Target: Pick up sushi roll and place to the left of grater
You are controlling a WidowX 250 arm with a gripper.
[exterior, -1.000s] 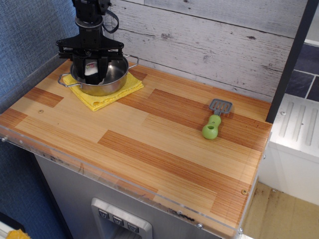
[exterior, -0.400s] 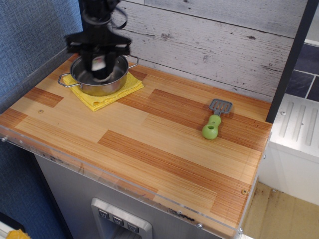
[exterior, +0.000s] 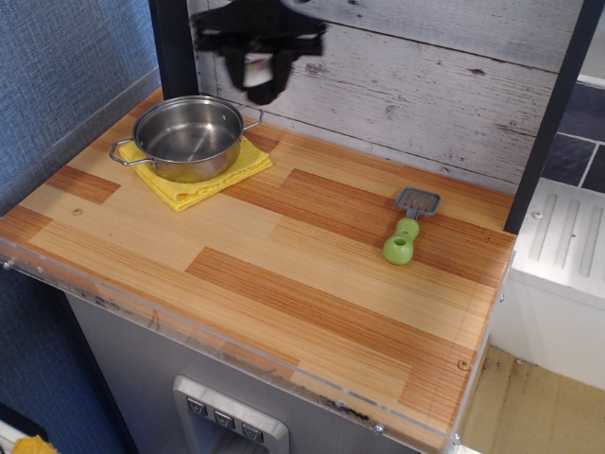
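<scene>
My gripper [exterior: 257, 76] is high above the back of the wooden counter, blurred by motion, to the right of the pot. It is shut on the sushi roll [exterior: 256, 68], which shows as a white and black patch between the fingers. The grater [exterior: 408, 226], with a lime-green ring handle and a grey slotted head, lies flat on the counter at the right, far right of and below the gripper.
A steel pot [exterior: 188, 136] stands empty on a yellow cloth [exterior: 203, 180] at the back left. A pale plank wall [exterior: 425, 85] runs behind the counter. A dark post [exterior: 548, 113] stands at the right edge. The counter's front edge [exterior: 236, 340] has a clear strip.
The gripper has lifted the sushi roll out of the pot and moved up and to the right. The pot now stands empty.
</scene>
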